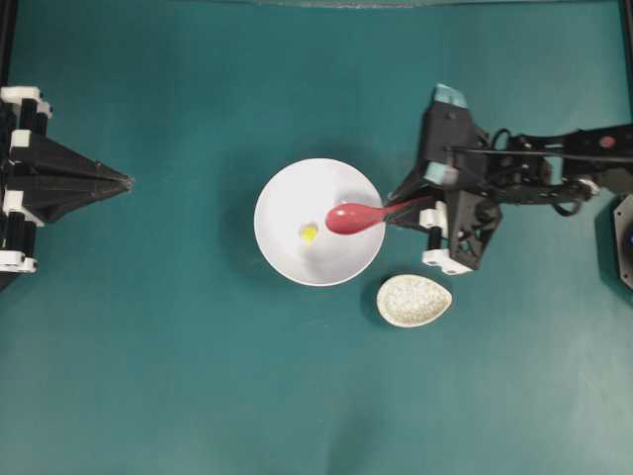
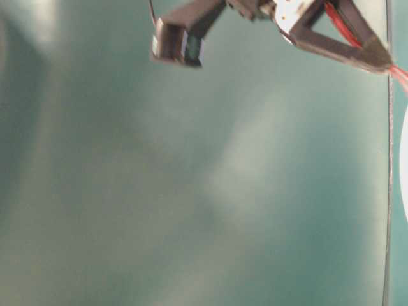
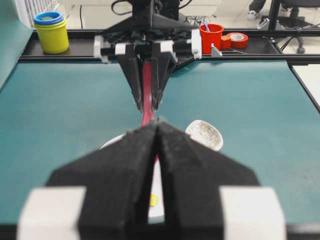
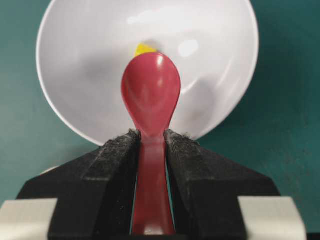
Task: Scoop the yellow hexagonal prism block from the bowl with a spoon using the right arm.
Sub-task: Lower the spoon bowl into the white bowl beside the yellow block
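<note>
Yellow block [image 4: 144, 48] half hidden behind spoon [image 4: 150, 95], rt claw [image 4: 150, 145] gripping handle

A speckled off-white oval spoon rest [image 1: 413, 301] lay on the teal table [image 1: 178, 376], its hollow facing up. In the left wrist view, beyond the table's far edge ran a black rail, where a yellow cup with a blue rim [image 3: 51, 32] stood at the left end, while a red cup [image 3: 212, 36] holding a blue item stood beside a roll of red tape [image 3: 237, 39] toward the right
</note>
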You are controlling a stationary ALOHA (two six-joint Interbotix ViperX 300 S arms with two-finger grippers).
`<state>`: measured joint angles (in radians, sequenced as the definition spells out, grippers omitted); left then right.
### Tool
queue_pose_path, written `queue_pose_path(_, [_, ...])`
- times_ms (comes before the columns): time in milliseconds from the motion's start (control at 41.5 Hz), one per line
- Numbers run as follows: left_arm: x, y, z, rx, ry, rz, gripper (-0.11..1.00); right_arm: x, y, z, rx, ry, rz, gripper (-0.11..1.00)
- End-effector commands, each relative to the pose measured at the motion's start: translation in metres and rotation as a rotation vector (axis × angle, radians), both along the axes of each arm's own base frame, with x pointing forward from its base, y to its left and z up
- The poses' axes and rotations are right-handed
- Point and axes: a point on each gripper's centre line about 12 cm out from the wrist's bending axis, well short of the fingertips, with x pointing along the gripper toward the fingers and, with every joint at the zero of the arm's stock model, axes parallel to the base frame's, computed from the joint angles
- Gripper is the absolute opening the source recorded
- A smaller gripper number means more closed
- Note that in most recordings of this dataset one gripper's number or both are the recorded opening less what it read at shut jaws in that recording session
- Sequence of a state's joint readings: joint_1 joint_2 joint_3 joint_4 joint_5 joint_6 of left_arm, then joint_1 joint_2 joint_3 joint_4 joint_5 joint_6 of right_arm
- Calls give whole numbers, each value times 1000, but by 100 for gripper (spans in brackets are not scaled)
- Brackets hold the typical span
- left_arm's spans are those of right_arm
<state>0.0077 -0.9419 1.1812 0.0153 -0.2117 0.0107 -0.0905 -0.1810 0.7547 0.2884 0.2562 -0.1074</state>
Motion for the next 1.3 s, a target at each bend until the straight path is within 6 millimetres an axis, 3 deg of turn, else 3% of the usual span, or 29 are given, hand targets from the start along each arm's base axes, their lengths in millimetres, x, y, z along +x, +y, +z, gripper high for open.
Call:
queue_pose_path(0, [2, 0, 9, 3, -23, 0, 0, 11, -1, 10, -1, 5, 12, 24])
queue_pose_path(602, [2, 0, 9, 3, -25, 1, 0, 25, 0, -4, 16, 129, 42, 24])
queue_pose_path(1277, [2, 0, 10, 5, -28, -1, 0, 44, -4, -13, 2, 90, 25, 24])
